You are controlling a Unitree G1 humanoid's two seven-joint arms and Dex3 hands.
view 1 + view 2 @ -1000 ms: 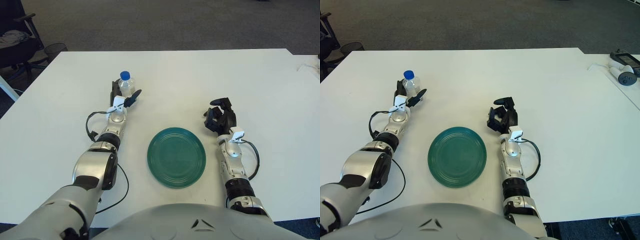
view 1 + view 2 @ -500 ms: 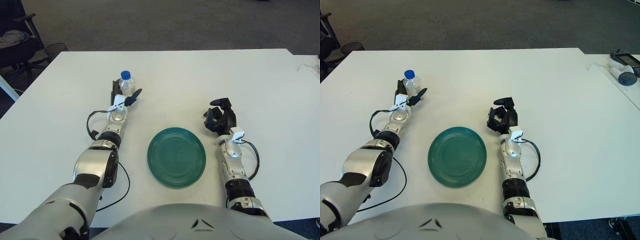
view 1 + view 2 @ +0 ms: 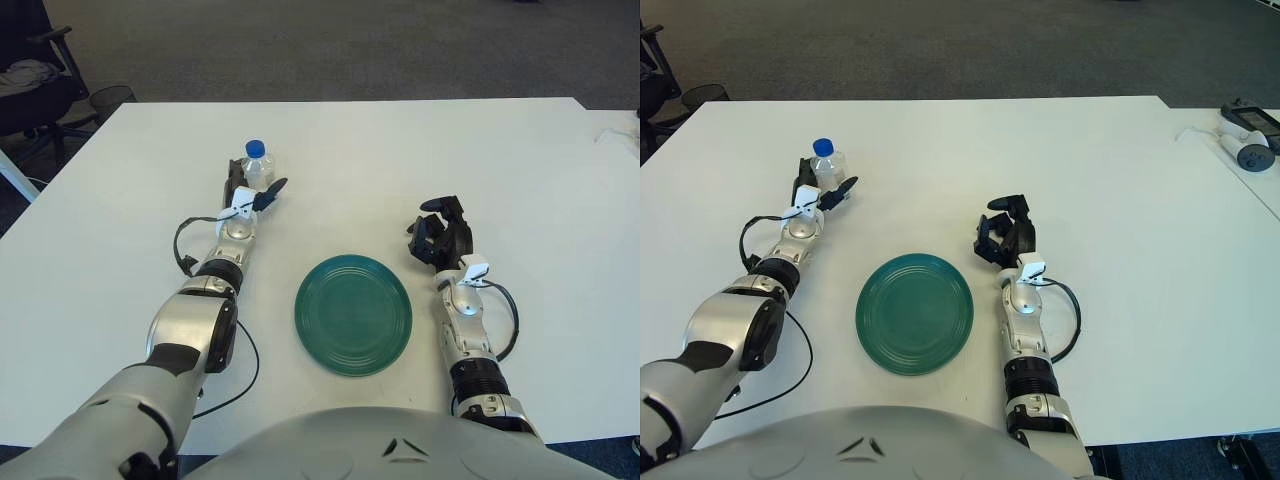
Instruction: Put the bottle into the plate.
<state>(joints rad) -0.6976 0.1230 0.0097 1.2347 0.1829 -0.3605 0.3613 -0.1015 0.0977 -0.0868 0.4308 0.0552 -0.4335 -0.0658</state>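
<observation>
One small clear plastic bottle with a blue cap [image 3: 257,166] stands upright on the white table [image 3: 350,140], far on the robot's left, well apart from the round dark green plate [image 3: 353,314] lying near the table's front edge. The left hand [image 3: 246,196] sits at the bottle's base, fingers around it, closing but not yet gripping it. The right hand [image 3: 440,235] rests on the table just right of the plate, fingers curled, holding nothing.
</observation>
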